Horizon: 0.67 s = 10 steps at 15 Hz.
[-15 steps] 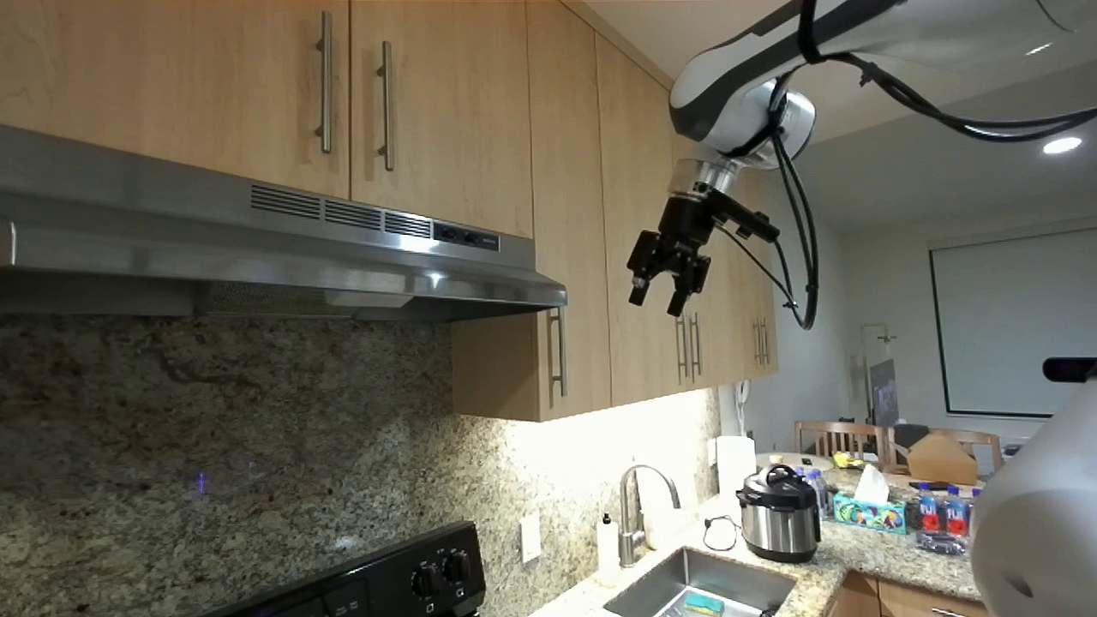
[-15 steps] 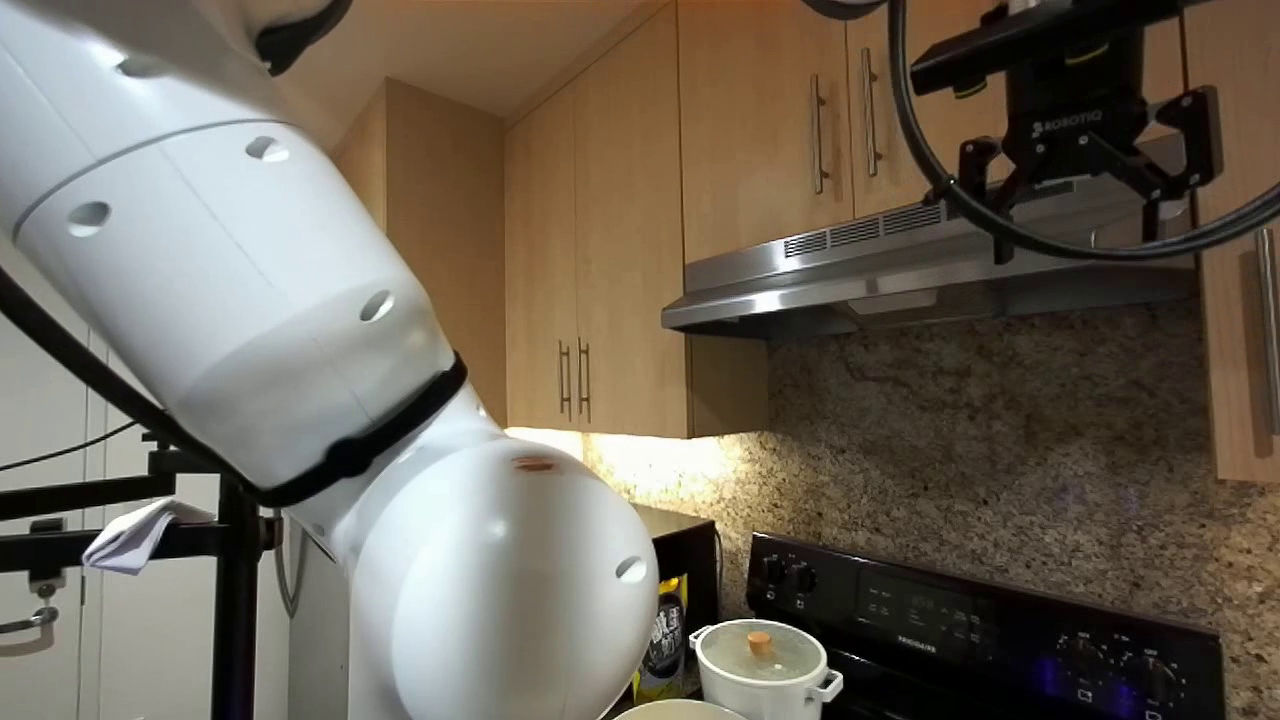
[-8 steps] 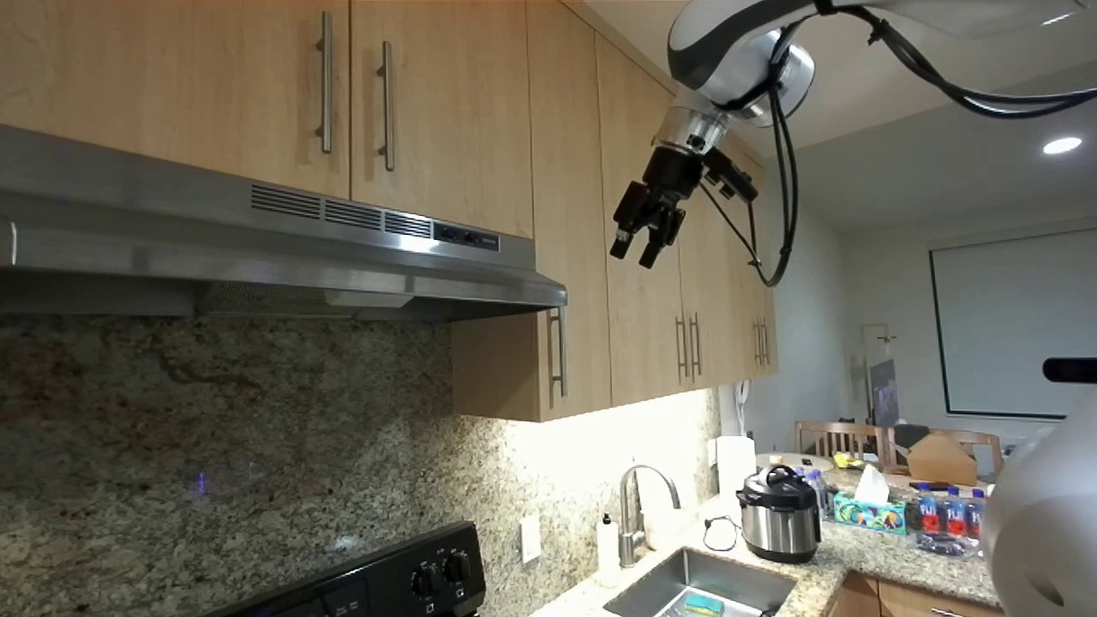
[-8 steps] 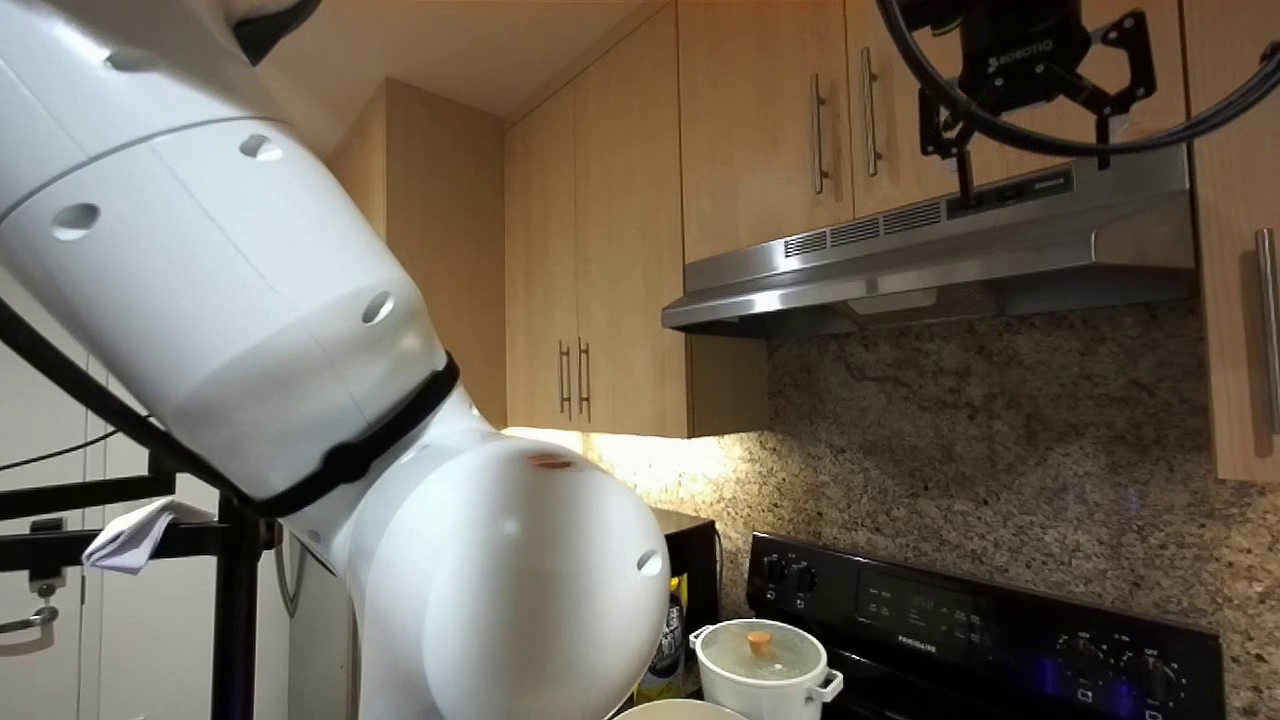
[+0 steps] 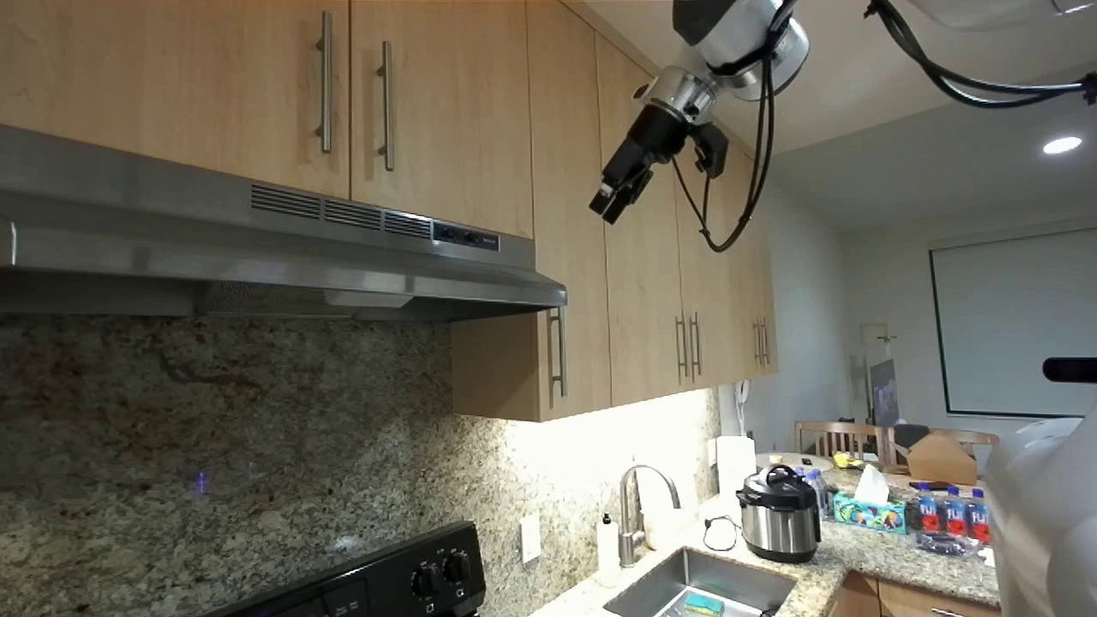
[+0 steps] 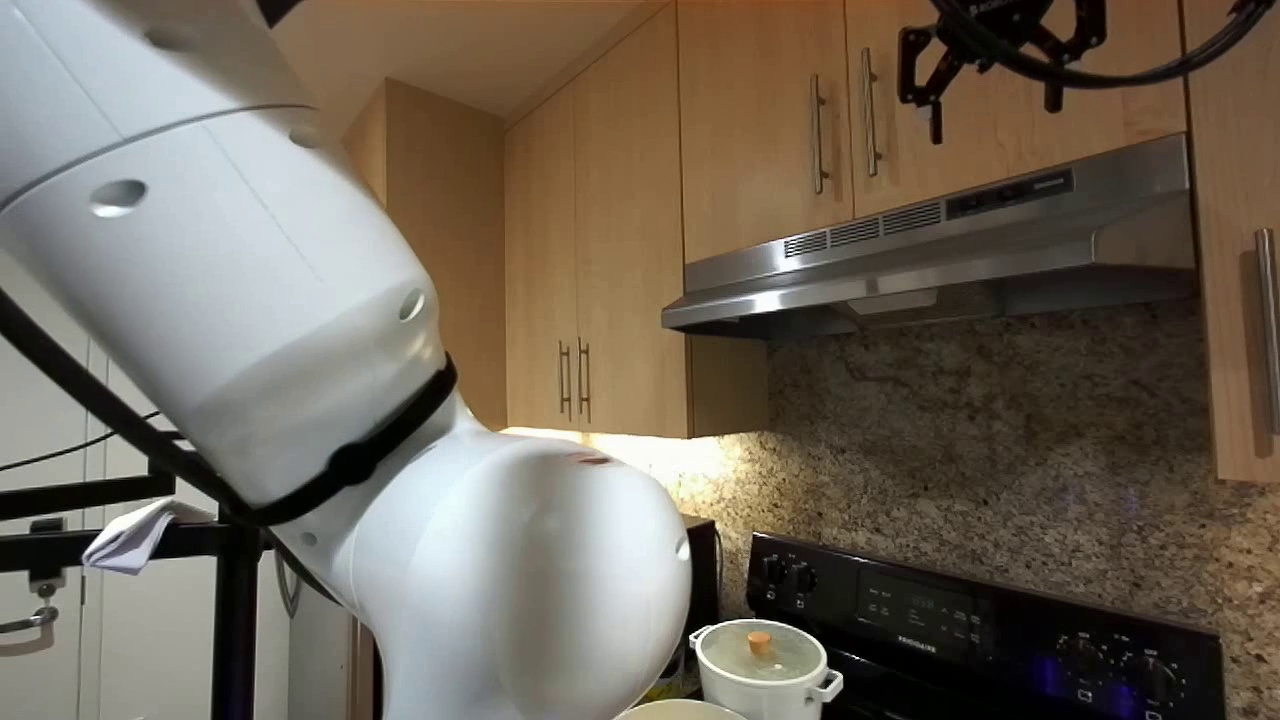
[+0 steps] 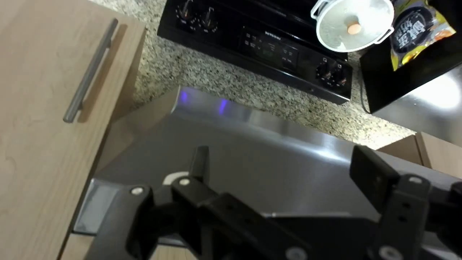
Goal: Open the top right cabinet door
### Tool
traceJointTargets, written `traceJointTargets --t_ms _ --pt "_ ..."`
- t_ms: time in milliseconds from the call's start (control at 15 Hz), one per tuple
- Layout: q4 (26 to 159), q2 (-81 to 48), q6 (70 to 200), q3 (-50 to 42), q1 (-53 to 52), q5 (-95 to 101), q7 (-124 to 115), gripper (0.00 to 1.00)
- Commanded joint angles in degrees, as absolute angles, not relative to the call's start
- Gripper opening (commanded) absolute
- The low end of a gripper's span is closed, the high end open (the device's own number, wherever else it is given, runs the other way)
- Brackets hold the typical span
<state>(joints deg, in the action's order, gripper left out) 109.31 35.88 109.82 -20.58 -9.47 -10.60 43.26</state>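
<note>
Just under the top right door (image 5: 446,107) juts a hood (image 5: 291,242).

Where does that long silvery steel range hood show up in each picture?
In an exterior view: the long silvery steel range hood, upper left.
In an exterior view: the hood, upper right.
Wrist view: the hood, middle, partly behind the black two-fingered gripper.
Shared landmark: the black stove control panel.

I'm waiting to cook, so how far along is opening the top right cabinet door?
Done: nothing visible; the door is shut. In hand: the open gripper hangs empty, away from the handle. Left, probably: reach and grip the handle, then pull the door open.
</note>
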Motion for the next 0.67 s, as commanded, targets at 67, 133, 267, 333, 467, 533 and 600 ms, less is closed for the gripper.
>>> traceJointTargets --t_ms 67,133,267,333,467,533,600 --pt "101.93 29.99 111.95 -23.21 -12.78 -18.32 52.44 1.0" --pt "100.65 28.79 112.16 -23.41 -13.08 -19.76 53.96 1.0" --pt "96.78 25.37 110.2 -23.0 -13.54 -22.72 55.44 1.0" --pt "96.0 24.1 110.02 -21.77 -12.9 -23.04 55.03 1.0" --pt "97.8 25.37 110.43 -20.45 -10.54 -22.93 53.63 1.0" --pt "96.98 24.32 110.42 -20.04 -10.47 -23.01 53.61 1.0" --pt "96.47 23.64 110.41 -19.8 -10.41 -23.03 53.6 1.0"
